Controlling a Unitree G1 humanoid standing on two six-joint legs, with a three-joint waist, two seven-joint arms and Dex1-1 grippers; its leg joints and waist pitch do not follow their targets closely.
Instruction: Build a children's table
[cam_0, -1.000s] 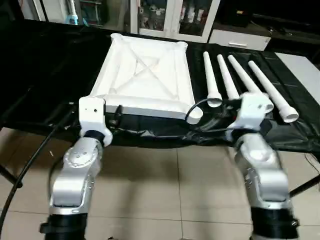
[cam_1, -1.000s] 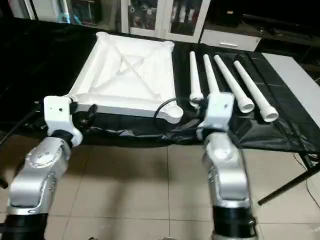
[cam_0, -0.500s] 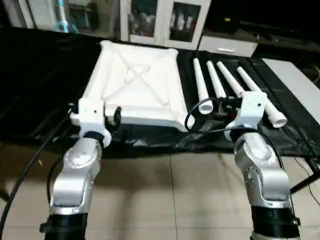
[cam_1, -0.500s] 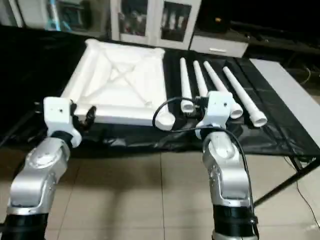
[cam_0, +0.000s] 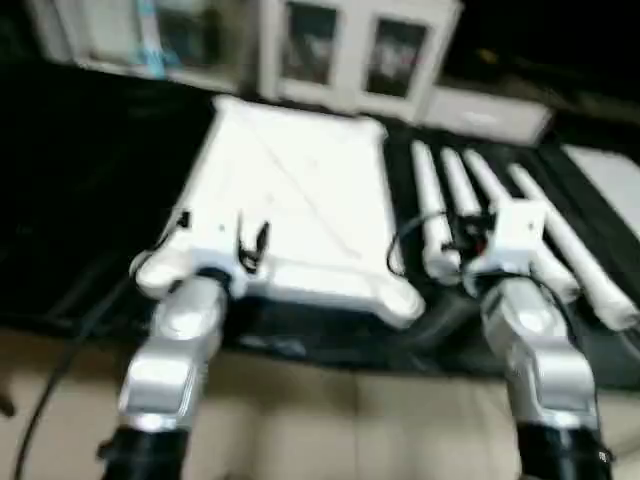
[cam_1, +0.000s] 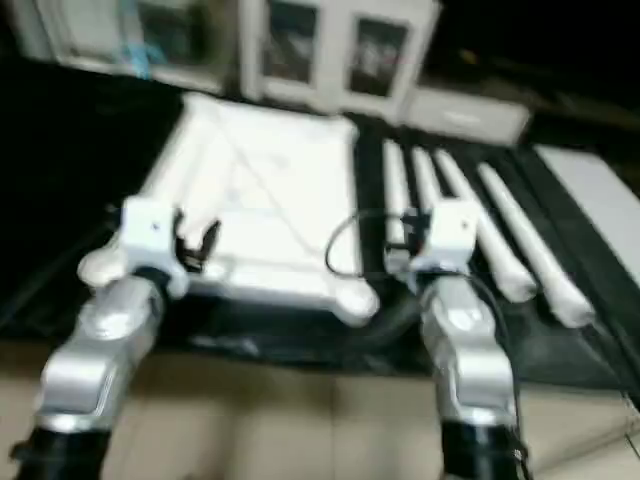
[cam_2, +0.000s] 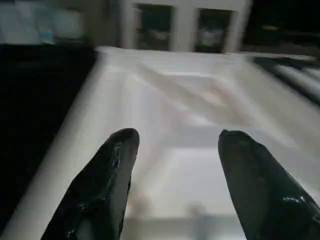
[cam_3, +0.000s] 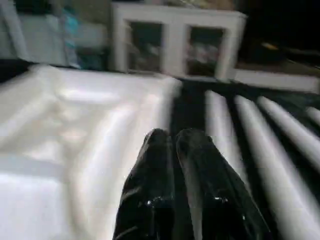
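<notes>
1. Two silver forearms reach forward from the lower edge of the head view, side by side and well apart.
2. The left gripper (cam_2: 172, 145) points forward, its two black fingers (cam_2: 102, 190) spread wide with nothing between them.
3. The right gripper (cam_3: 172, 137) points forward, its black fingers (cam_3: 150, 185) pressed together, holding nothing.

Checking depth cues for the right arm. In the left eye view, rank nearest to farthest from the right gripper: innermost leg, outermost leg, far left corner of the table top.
1. Innermost leg: right beside the right gripper, on its left.
2. Outermost leg: the last of the row, to its right.
3. Far left corner of the table top: across the top, by the cabinets.
</notes>
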